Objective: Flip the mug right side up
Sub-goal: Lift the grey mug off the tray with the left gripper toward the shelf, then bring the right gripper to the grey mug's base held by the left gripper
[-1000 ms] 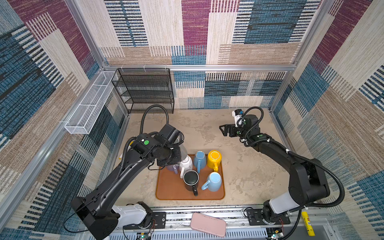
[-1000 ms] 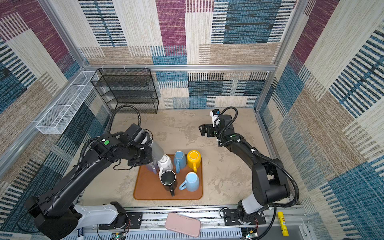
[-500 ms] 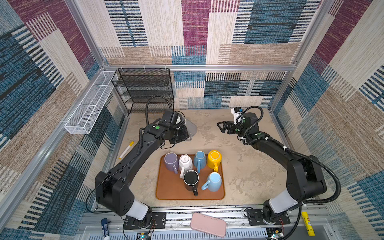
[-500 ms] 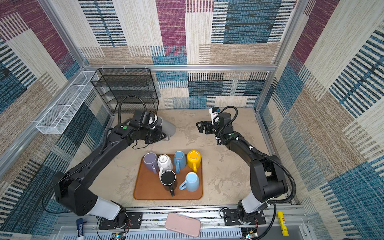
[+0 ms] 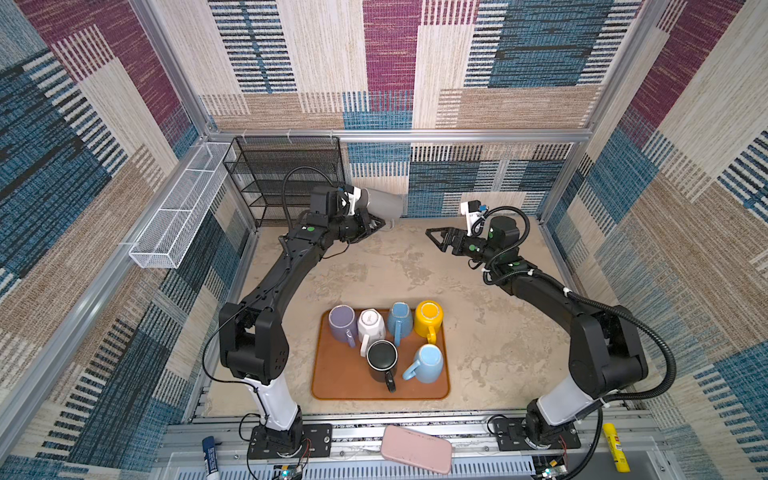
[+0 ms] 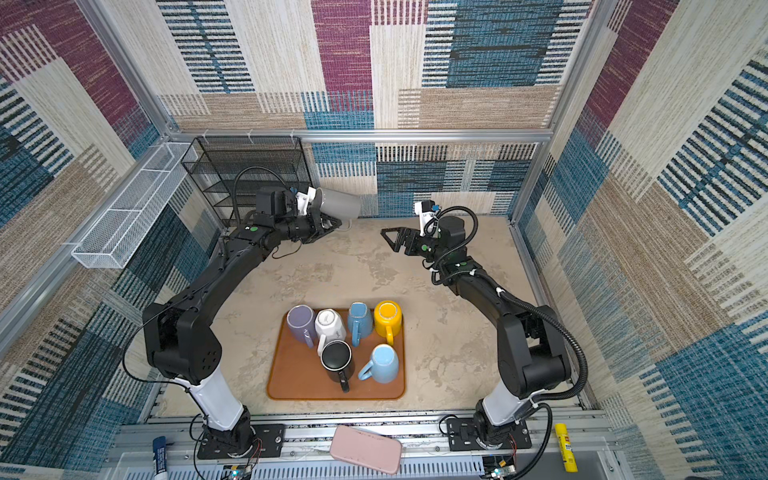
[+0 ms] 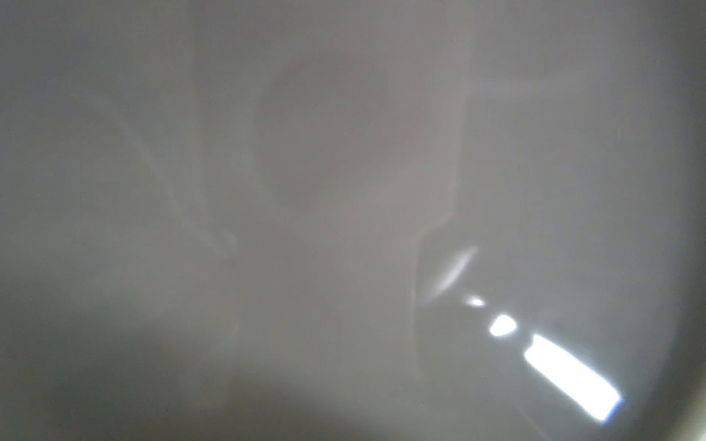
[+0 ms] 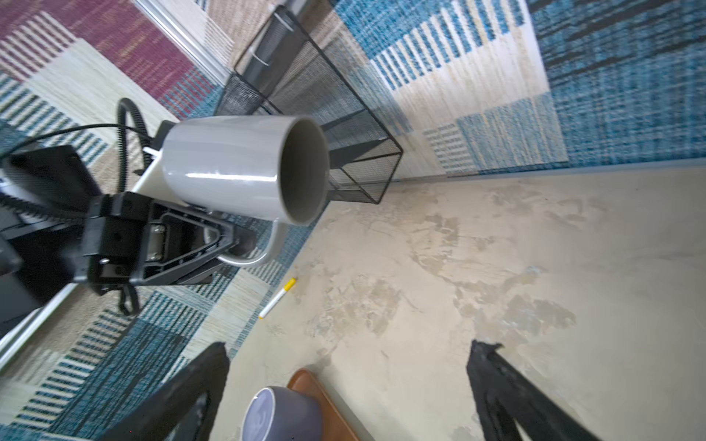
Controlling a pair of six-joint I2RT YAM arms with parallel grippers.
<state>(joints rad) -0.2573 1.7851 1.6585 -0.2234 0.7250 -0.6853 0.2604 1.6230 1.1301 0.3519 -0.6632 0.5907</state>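
Observation:
A grey mug (image 5: 382, 203) (image 6: 341, 203) hangs in the air at the back of the table, lying on its side with its mouth toward the right arm. My left gripper (image 5: 376, 224) (image 6: 332, 224) is shut on its handle, as the right wrist view shows (image 8: 237, 236). There the mug (image 8: 229, 168) shows its open mouth. The left wrist view is filled by the mug's blurred grey wall (image 7: 344, 191). My right gripper (image 5: 432, 237) (image 6: 388, 237) (image 8: 347, 347) stands open and empty, a short way from the mug and pointing at it.
A brown tray (image 5: 332, 386) near the front holds several mugs: purple (image 5: 343, 324), white (image 5: 371, 326), blue (image 5: 400, 322), yellow (image 5: 428, 318), black (image 5: 382, 359), light blue (image 5: 428, 363). A black mesh rack (image 5: 286, 178) stands back left. A marker (image 8: 277, 298) lies by the left wall.
My left arm has carried the grey mug from over the tray up to the back of the table and tipped it onto its side. The right gripper has edged left.

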